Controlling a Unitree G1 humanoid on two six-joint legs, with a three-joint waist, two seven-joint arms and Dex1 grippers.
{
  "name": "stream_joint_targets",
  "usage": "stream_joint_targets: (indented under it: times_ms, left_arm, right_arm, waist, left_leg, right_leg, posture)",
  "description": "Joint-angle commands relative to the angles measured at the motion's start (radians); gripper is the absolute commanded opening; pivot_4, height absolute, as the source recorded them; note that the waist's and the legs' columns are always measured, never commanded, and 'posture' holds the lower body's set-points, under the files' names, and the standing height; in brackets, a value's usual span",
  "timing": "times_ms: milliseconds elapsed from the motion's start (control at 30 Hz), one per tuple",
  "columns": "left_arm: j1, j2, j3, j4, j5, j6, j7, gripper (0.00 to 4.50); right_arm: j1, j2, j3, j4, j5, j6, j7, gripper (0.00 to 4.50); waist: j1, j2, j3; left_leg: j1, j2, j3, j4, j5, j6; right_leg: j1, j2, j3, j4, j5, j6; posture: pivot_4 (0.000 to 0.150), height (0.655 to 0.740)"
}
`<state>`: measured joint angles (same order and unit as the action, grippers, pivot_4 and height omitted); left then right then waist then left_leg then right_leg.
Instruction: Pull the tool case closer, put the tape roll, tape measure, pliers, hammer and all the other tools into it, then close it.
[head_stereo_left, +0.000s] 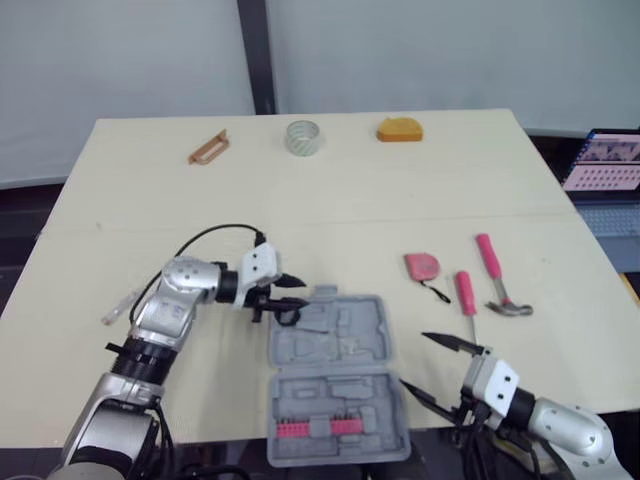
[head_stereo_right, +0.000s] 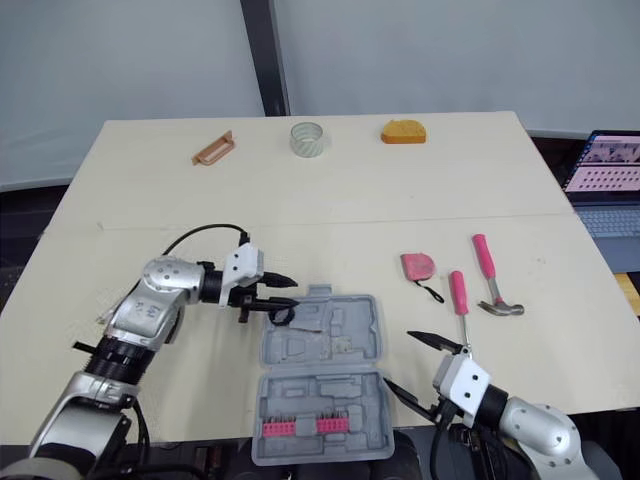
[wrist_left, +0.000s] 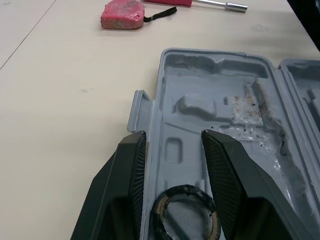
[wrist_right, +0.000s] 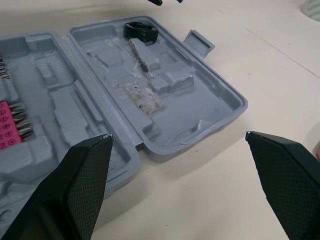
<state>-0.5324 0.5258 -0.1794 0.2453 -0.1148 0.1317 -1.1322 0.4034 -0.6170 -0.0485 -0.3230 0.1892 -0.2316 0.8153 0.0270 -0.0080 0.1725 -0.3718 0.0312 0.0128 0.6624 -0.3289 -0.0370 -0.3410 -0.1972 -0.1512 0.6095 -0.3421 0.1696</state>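
Observation:
The grey tool case (head_stereo_left: 345, 345) lies open near the table's front edge, and a row of pink bits (head_stereo_left: 320, 428) fills its near half. A black tape roll (wrist_left: 186, 212) lies in the far half's left corner, also seen as the tape roll (wrist_right: 141, 31). My left gripper (head_stereo_left: 295, 297) hangs open just over that corner, its fingers (wrist_left: 131, 155) apart above the roll. Off the case's right front corner, my right gripper (head_stereo_left: 414, 360) stands wide open with nothing in it. To the right of the case lie a pink tape measure (head_stereo_left: 421, 266), a pink-handled driver (head_stereo_left: 466, 295) and a pink hammer (head_stereo_left: 497, 275).
A clear tape roll (head_stereo_left: 303, 137), an orange block (head_stereo_left: 399, 130) and a brown handle-shaped piece (head_stereo_left: 208, 148) sit along the table's far edge. A small clear item (head_stereo_left: 118, 307) lies near the left edge. A laptop (head_stereo_left: 610, 165) stands beyond the right edge.

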Motion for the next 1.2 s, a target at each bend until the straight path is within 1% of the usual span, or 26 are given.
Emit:
stream_joint_targets:
  times_ms: [33, 233, 467, 667, 900, 1200]
  left_arm:
    - [0.017, 0.007, 0.013, 0.007, -0.005, -0.036, 0.009, 1.89]
    - [0.053, 0.016, 0.004, -0.001, 0.003, -0.049, 0.009, 1.89]
    - [0.065, 0.019, -0.006, 0.039, 0.036, -0.073, 0.027, 1.89]
    - [0.066, 0.013, -0.019, 0.07, 0.06, -0.092, 0.036, 1.89]
    - [0.082, 0.019, -0.043, 0.088, 0.093, -0.13, 0.041, 1.89]
    - [0.083, 0.018, -0.045, 0.083, 0.096, -0.126, 0.048, 1.89]
  right_arm:
    - [-0.009, -0.01, -0.009, -0.109, 0.019, 0.059, -0.023, 4.5]
    - [-0.073, -0.016, -0.003, -0.232, 0.03, 0.233, -0.052, 4.5]
    - [-0.112, -0.031, -0.027, -0.318, 0.061, 0.364, -0.06, 4.5]
    - [-0.139, -0.057, -0.07, -0.415, 0.123, 0.485, -0.073, 4.5]
    - [-0.159, -0.055, -0.057, -0.443, 0.156, 0.544, -0.078, 4.5]
    - [-0.182, -0.068, -0.025, -0.444, 0.143, 0.588, -0.068, 4.5]
  waist:
    - [-0.002, 0.0, 0.0]
    - [-0.001, 0.0, 0.0]
    - [0.0, 0.0, 0.0]
    - [-0.001, 0.0, 0.0]
    - [0.0, 0.0, 0.0]
    - [0.0, 0.0, 0.0]
  left_leg:
    - [0.0, 0.0, 0.0, 0.0, 0.0, 0.0]
    - [0.0, 0.0, 0.0, 0.0, 0.0, 0.0]
    - [0.0, 0.0, 0.0, 0.0, 0.0, 0.0]
    - [0.0, 0.0, 0.0, 0.0, 0.0, 0.0]
    - [0.0, 0.0, 0.0, 0.0, 0.0, 0.0]
    - [0.0, 0.0, 0.0, 0.0, 0.0, 0.0]
  right_leg:
    - [0.0, 0.0, 0.0, 0.0, 0.0, 0.0]
    - [0.0, 0.0, 0.0, 0.0, 0.0, 0.0]
    - [0.0, 0.0, 0.0, 0.0, 0.0, 0.0]
    - [0.0, 0.0, 0.0, 0.0, 0.0, 0.0]
    - [0.0, 0.0, 0.0, 0.0, 0.0, 0.0]
    - [0.0, 0.0, 0.0, 0.0, 0.0, 0.0]
  posture:
    - [0.15, 0.74]
    - [0.15, 0.74]
    - [0.15, 0.74]
    - [0.15, 0.74]
    - [0.15, 0.74]
    - [0.15, 0.74]
